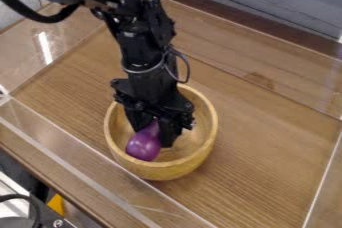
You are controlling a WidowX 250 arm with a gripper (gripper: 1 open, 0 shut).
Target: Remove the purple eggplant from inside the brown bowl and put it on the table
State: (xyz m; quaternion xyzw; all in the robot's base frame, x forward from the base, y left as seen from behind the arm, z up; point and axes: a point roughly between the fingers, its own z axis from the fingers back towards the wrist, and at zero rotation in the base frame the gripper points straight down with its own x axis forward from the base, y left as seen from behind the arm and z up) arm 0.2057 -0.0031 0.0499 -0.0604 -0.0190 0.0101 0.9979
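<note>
The brown bowl (185, 159) sits on the table (254, 102) toward the front centre. Inside it lies the purple eggplant (144, 145), its rounded fat end showing at the bowl's left front. My black gripper (154, 130) points straight down into the bowl with its fingers closed on the eggplant's upper part. The stem end is hidden behind the fingers. I cannot tell whether the eggplant still rests on the bowl's floor.
Clear acrylic walls (80, 177) border the table at the front and left. A further wall (267, 12) runs along the back. Bare wood-grain tabletop lies to the right of the bowl and behind it.
</note>
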